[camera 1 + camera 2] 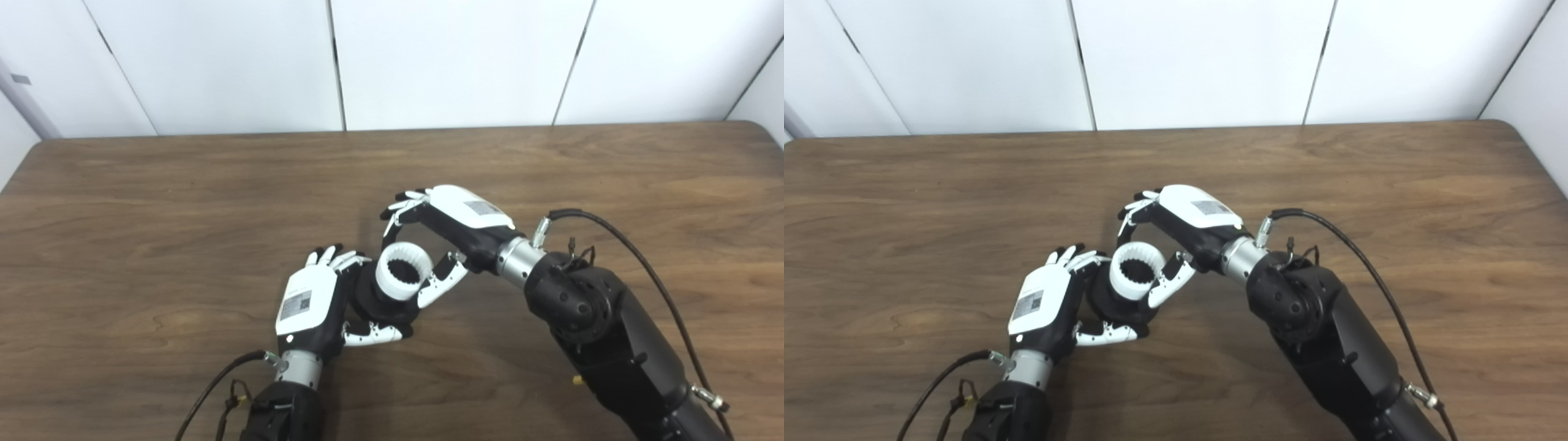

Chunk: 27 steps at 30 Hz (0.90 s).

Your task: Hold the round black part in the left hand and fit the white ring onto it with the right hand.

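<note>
My left hand (309,300) is shut on the round black part (370,301), with its fingers behind the part and its thumb under the front. The white ring (384,278), toothed on the inside, sits on top of the black part, tilted toward me. My right hand (459,220) comes in from the right and curls around the ring. Its thumb presses the ring's right side and its fingertips (395,214) arch over the far rim. The same scene shows in the right eye view, with the ring (1118,275) between both hands.
Everything rests over a brown wooden table (153,202). White wall panels stand behind its far edge. A black cable (643,263) loops off my right forearm, and another trails from my left wrist.
</note>
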Each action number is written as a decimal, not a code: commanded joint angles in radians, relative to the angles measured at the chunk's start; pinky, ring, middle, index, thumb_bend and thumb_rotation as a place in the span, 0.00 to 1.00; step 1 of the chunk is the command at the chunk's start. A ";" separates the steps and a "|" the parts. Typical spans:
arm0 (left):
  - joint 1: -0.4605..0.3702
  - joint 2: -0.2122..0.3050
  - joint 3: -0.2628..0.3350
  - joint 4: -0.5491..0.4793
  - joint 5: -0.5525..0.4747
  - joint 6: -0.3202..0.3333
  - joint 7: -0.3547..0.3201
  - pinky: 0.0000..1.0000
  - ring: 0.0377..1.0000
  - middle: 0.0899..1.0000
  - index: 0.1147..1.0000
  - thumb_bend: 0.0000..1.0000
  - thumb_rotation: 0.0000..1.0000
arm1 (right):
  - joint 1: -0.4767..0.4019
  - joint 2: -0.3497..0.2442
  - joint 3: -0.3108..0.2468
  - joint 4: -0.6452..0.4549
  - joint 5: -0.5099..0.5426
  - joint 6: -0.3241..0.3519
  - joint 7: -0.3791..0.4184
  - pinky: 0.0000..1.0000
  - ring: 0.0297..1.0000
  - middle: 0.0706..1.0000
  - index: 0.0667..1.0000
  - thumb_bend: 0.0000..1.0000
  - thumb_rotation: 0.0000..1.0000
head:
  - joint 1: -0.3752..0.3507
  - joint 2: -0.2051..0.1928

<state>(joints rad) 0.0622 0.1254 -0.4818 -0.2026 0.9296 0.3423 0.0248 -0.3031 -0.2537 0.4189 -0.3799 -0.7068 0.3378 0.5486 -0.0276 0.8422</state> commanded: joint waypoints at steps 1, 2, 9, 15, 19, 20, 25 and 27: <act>0.040 0.001 -0.053 0.060 0.023 0.026 -0.097 1.00 0.94 0.81 0.42 0.53 0.06 | -0.045 0.000 -0.013 -0.014 0.003 -0.040 -0.025 1.00 0.95 0.83 0.45 0.52 0.14 | 0.003 0.003; 0.039 0.000 -0.054 0.060 0.025 0.027 -0.096 1.00 0.94 0.81 0.42 0.53 0.06 | -0.046 0.000 -0.012 -0.014 0.003 -0.042 -0.026 1.00 0.95 0.83 0.45 0.52 0.14 | 0.003 0.003; 0.037 -0.003 -0.055 0.057 0.020 0.030 -0.101 1.00 0.95 0.82 0.42 0.52 0.06 | -0.045 0.010 0.000 -0.003 -0.011 -0.057 -0.026 1.00 0.93 0.82 0.45 0.53 0.14 | 0.005 0.005; 0.036 -0.006 -0.056 0.059 0.021 0.032 -0.097 1.00 0.95 0.82 0.42 0.52 0.06 | -0.041 0.025 0.014 0.011 -0.015 -0.066 -0.024 1.00 0.94 0.82 0.45 0.53 0.14 | 0.010 0.006; 0.034 -0.008 -0.057 0.064 0.025 0.033 -0.094 1.00 0.95 0.82 0.42 0.53 0.06 | -0.038 0.036 0.028 0.017 -0.023 -0.072 -0.024 1.00 0.94 0.81 0.45 0.53 0.14 | 0.011 0.006; 0.034 -0.008 -0.057 0.064 0.026 0.033 -0.093 1.00 0.95 0.82 0.42 0.52 0.06 | -0.037 0.038 0.033 0.017 -0.025 -0.074 -0.025 1.00 0.93 0.81 0.45 0.53 0.14 | 0.010 0.005; 0.035 -0.014 -0.058 0.062 0.023 0.038 -0.095 1.00 0.95 0.82 0.42 0.53 0.06 | -0.035 0.044 0.052 0.019 -0.031 -0.082 -0.030 1.00 0.93 0.81 0.45 0.53 0.14 | 0.015 0.006; 0.035 -0.015 -0.060 0.060 0.024 0.040 -0.096 1.00 0.95 0.82 0.42 0.53 0.06 | -0.034 0.043 0.056 0.024 -0.032 -0.087 -0.037 1.00 0.92 0.81 0.45 0.53 0.14 | 0.015 0.008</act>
<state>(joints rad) 0.0595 0.1144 -0.4929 -0.2025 0.9366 0.3557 0.0249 -0.3077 -0.2202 0.4704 -0.3440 -0.7386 0.2995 0.5254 -0.0123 0.8498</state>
